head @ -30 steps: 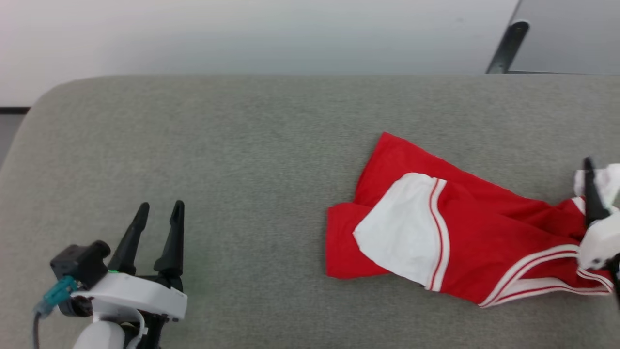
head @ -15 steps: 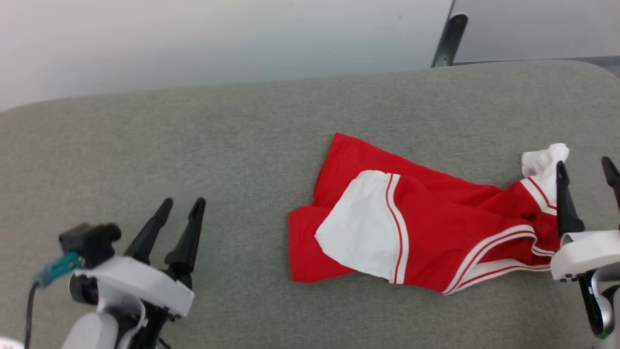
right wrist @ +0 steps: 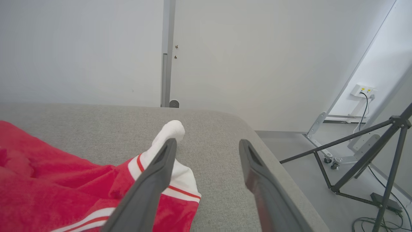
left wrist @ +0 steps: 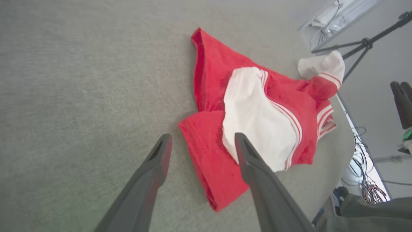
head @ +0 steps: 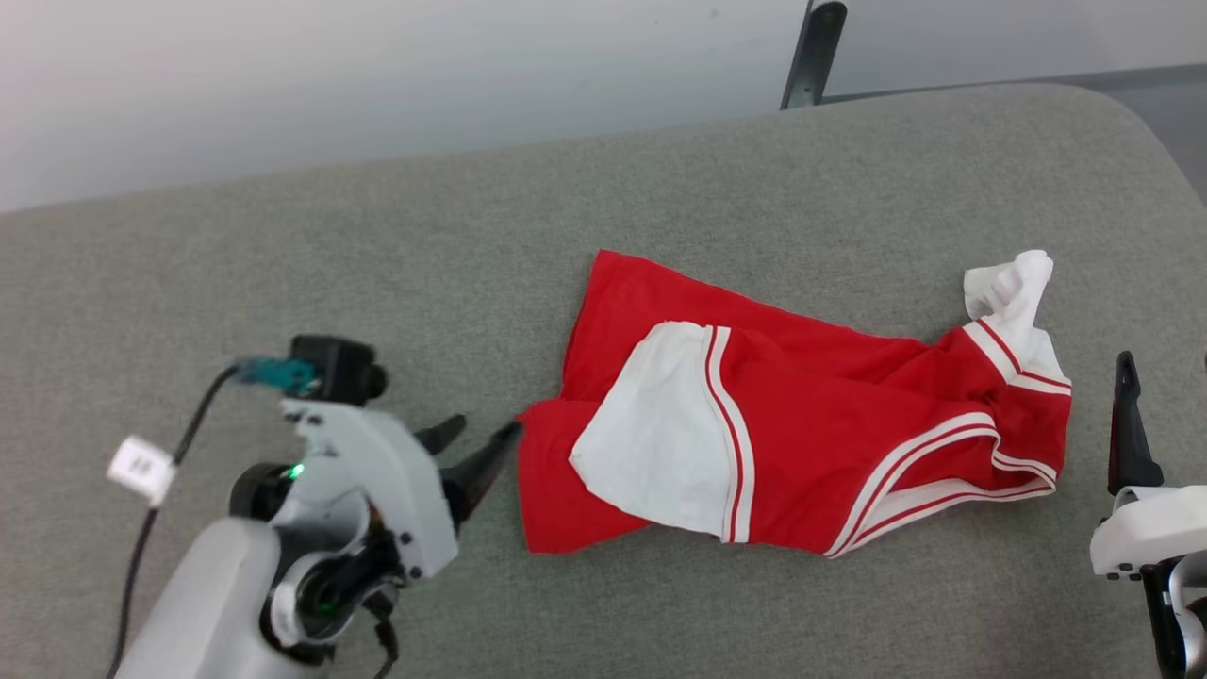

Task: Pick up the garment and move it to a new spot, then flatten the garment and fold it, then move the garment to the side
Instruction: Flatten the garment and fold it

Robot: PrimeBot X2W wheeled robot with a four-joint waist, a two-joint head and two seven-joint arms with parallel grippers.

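Counter [head: 283, 264]: grey, cloth-covered, round-cornered; it carries everything listed below.
Garment [head: 830, 443]: red jersey lying crumpled right of centre on the counter, with one white sleeve folded over its front and the number hidden. It is neither flattened nor folded.
Left tool [head: 488, 426]: a second ago upright and well apart from the cloth. It has now swung over with its fingers spread and one tip at the garment's left hem. In the left wrist view that hem corner lies between the fingers. Judged: the reach for the pick-up has begun, and nothing is gripped yet.
Right tool [right wrist: 208, 141]: a second ago open above the far sleeve; now just beside the garment's right end, fingers spread, holding nothing.
Far sleeve [head: 1014, 283]: white, twisted upward; it will likely need pulling out before flattening.
Tagged cable [head: 140, 467]: trails from the left arm across the counter, away from the garment. Nothing lies between tool and hem.
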